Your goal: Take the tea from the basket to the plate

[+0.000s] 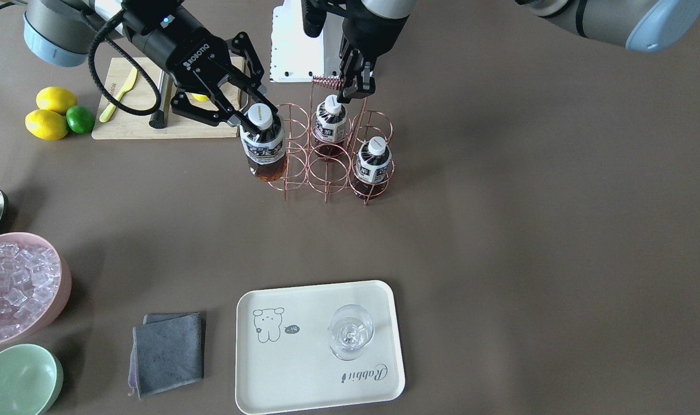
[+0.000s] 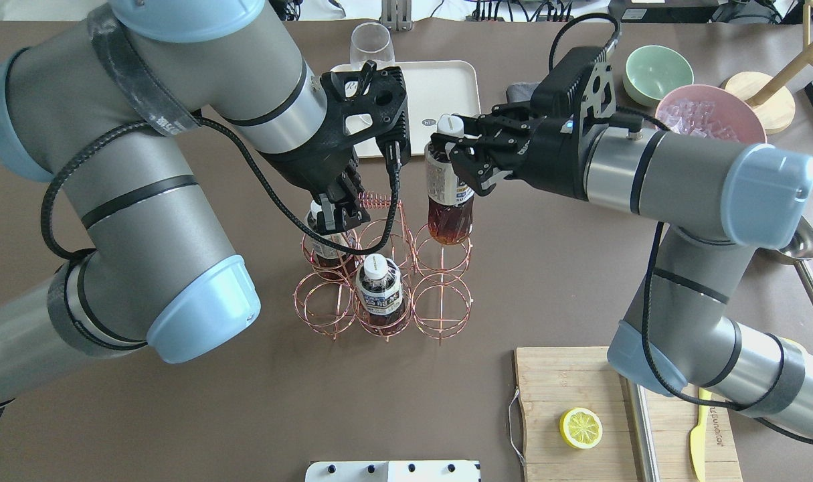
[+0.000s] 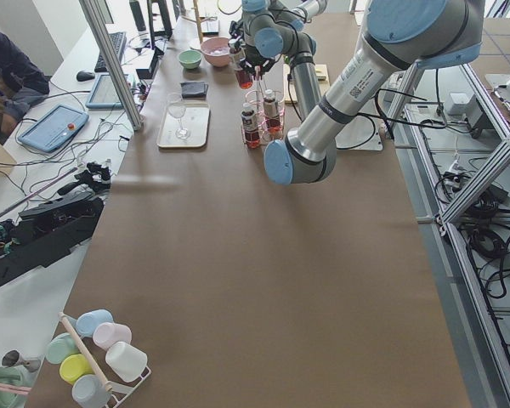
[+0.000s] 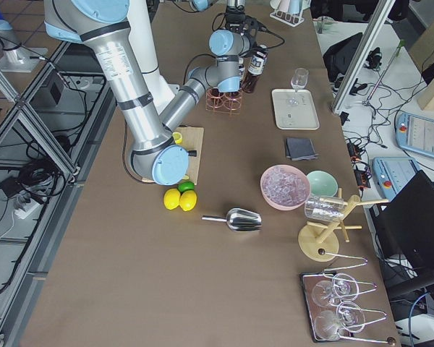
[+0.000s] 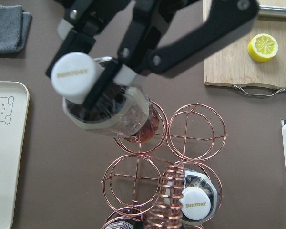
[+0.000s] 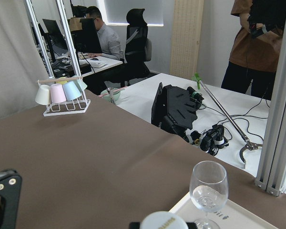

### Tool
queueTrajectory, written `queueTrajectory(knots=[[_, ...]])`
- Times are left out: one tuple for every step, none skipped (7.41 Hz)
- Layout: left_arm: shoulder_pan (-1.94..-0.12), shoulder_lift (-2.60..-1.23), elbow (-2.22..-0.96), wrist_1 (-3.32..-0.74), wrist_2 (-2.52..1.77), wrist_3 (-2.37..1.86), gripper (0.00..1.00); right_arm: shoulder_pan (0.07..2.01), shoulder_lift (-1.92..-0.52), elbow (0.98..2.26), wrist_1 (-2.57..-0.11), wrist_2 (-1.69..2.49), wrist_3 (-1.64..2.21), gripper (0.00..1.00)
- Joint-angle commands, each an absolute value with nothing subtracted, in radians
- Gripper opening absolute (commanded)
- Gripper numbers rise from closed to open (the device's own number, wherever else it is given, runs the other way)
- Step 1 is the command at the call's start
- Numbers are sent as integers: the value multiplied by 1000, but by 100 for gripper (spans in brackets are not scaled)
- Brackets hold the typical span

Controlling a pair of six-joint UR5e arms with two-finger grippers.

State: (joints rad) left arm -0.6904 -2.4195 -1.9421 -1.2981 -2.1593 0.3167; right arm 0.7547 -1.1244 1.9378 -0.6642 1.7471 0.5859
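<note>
**Tea [image 1: 262,147] raised over basket [image 1: 326,173] corner cell**

I see right gripper [image 1: 250,114] clamped on its neck. Left gripper [image 1: 354,86] closed on basket handle [image 1: 325,82]. Plate [image 1: 303,369] well apart from basket on brown tabletop [image 1: 499,230]; office desks [image 6: 95,59] beyond.

Front view: from the operators' side of the table [image 1: 499,230], steep look down, mid range. Overhead: from the opposite side, high, facing forward and down, nearer. These two share the basket [image 1: 326,173], plate [image 1: 303,369] and board [image 1: 211,129], flipped end for end. Side views: one at each table end, looking along it, far off, basket small. Left wrist: straight down, close on the basket. Right wrist: level across the table, glass [image 6: 208,186] near.
</note>
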Motion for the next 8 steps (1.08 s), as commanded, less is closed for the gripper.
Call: queueTrajectory(knots=[[-730,-2419,-1954,-1296,-2166,319,0,828,-1086,1834,-663,1753,586,0],[-758,-2419,-1959,-1287,-2167,321,0,845,-1083,1737,-567,1738,587,0],[-768,-2421,-1971,-1263,-2169,325,0,851,-1033,1609,-454,1703,589,0],[-791,-2422,-1976,-1255,-2172,327,0,854,-963,1507,-424,1680,597,0],[-819,-2422,-1974,-1255,-2219,328,0,854,-887,1389,-388,1640,600,0],[-853,-2421,-1974,-1255,-2253,330,0,873,-830,1279,-332,1634,604,0],[-892,-2418,-1970,-1255,-2275,331,0,874,-796,1217,-299,1609,651,0],[-935,-2401,-1965,-1255,-2317,331,0,874,-760,1153,-284,1592,664,0]])
